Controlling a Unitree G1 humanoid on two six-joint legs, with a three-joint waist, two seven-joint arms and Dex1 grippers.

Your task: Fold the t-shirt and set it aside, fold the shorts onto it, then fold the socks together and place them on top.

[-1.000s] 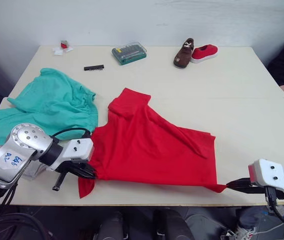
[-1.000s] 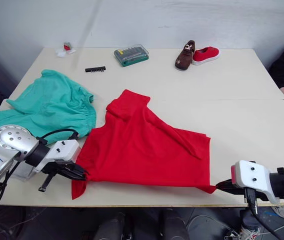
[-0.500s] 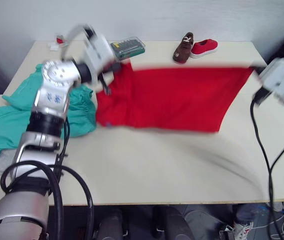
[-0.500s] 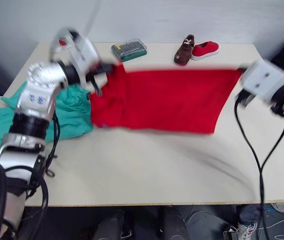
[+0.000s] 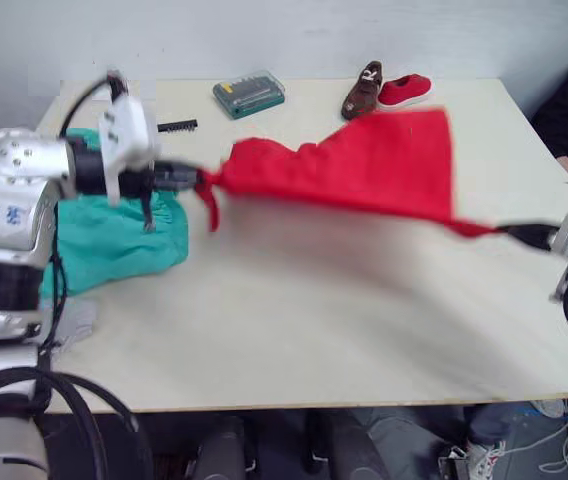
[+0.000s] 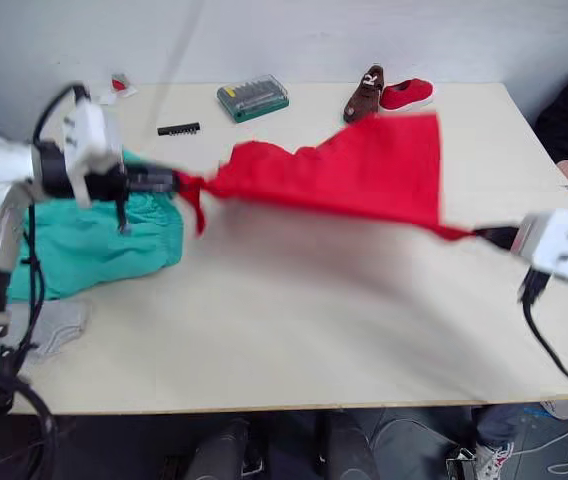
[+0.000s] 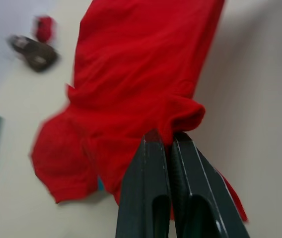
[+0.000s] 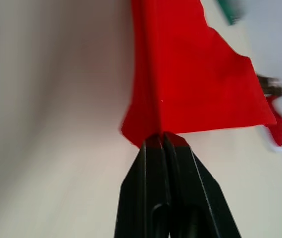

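The t-shirt (image 5: pixel 364 170) hangs stretched above the table (image 5: pixel 294 330) between both pairs of jaws: the left gripper (image 5: pixel 192 178) is pinched tight on one bunched corner, the right gripper (image 5: pixel 520 234) clamped on another. It looks bright red, creased, probably sagging mid-span.

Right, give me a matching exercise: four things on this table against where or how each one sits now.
Things:
1. t-shirt
2. shorts
3. brown shoe
4. screwdriver bit case

States:
A. far edge, beside the red shoe
B. stretched in the air between both grippers
C. far side, green and closed
D. bunched on the table under the left arm

Pairs: 1-B, 2-D, 3-A, 4-C
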